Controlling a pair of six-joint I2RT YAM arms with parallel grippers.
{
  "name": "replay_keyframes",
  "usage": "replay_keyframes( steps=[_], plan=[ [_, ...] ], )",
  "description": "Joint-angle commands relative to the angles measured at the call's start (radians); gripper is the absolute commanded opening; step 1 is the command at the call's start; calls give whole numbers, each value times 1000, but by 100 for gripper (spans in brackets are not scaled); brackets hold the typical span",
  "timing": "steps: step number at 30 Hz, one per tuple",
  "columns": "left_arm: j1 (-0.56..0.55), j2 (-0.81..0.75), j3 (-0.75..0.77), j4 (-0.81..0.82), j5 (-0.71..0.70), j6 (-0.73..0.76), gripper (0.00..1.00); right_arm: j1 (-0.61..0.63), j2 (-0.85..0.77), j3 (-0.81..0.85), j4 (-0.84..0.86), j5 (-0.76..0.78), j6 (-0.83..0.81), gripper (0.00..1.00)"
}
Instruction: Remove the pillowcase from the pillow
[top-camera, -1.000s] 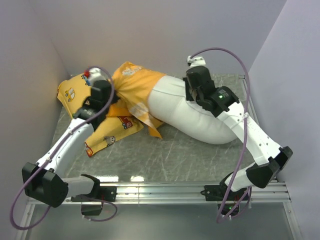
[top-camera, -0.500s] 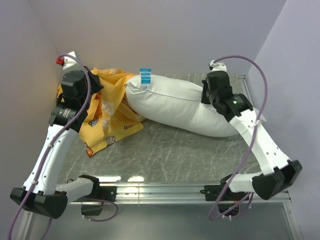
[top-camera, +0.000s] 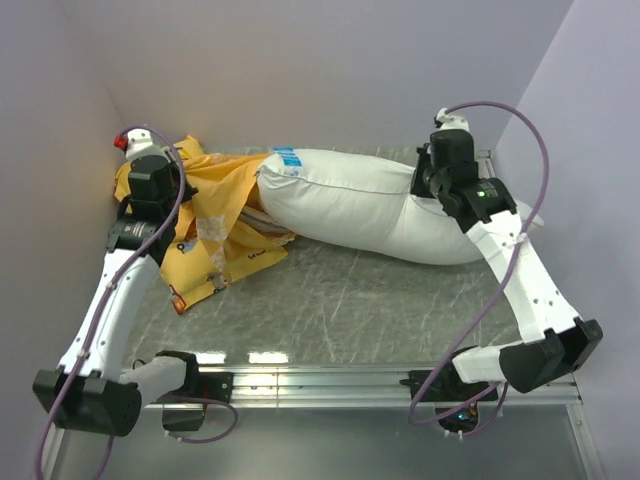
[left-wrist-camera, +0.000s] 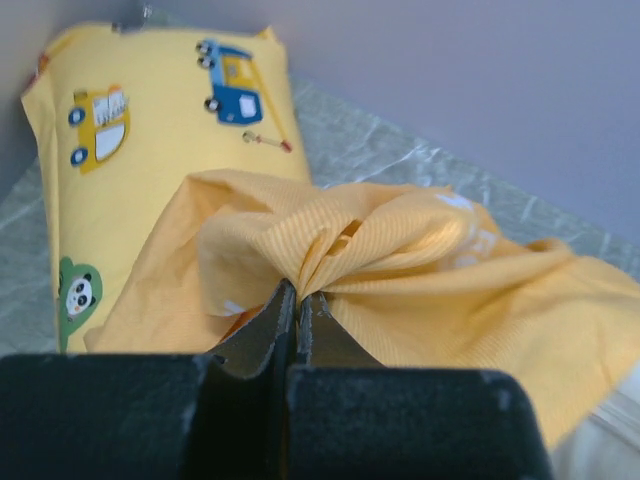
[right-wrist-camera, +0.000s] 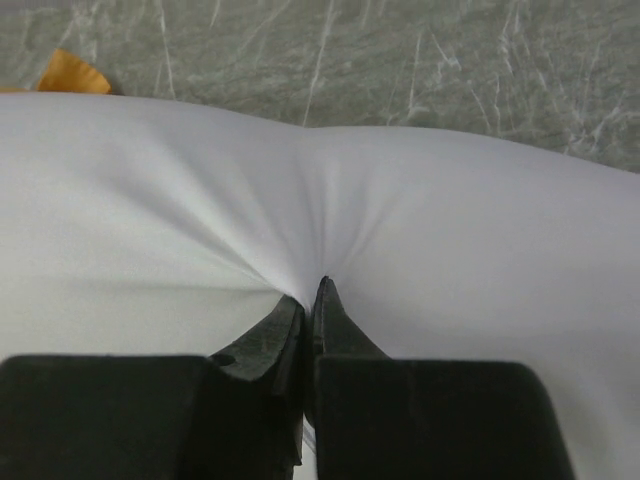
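Your left gripper (left-wrist-camera: 298, 296) is clamped on a bunched fold of the pillowcase (top-camera: 225, 195), its jaws pressed together with the orange cloth puckering out between them. Your right gripper (right-wrist-camera: 312, 292) is closed too, pinching a tuck of the pillow (top-camera: 360, 205) so the white fabric creases toward the fingertips. The pillow lies along the back of the table (top-camera: 340, 300), its long axis running left to right with the right end angled a little nearer the arms. The right gripper holds it toward that right end. The pillowcase lies in a heap off the pillow's left end, draped over the yellow cushion (left-wrist-camera: 120, 130) in the left rear corner. The pillow's left end, with its blue label (top-camera: 289, 158), shows bare from above, so the cover looks essentially off. The orange cloth touches that end, though, and a flap seems tucked beneath it; you cannot tell whether the mouth is fully free. So the case lies straight out along the pillow's long axis, leftward, and your left arm is the nearer one. Any parting pull should run along that axis, left hand away from right. The left gripper sits close to the side wall, so leftward room looks short, and drawing the pillow right may be the easier way
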Motion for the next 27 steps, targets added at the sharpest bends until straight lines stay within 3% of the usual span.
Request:
replay_keyframes(
  steps=[1,9,15,19,24,27],
  plan=[
    [83,73,-62,115,78,-81,0,-24,-131,164,64,23,23,0],
    [101,217,-97,192,178,-210,1,-35,-206,283,68,-40,51,0],
    [101,189,-166,212,220,-210,1,-38,-217,273,180,-19,49,0],
    [97,169,-215,213,246,-222,1,-43,-191,215,320,9,49,0],
    [48,121,-274,218,257,-228,6,-40,-169,69,640,1,22,0],
    [17,106,-291,210,253,-221,8,-28,-152,-72,746,-88,38,0]
  ],
)
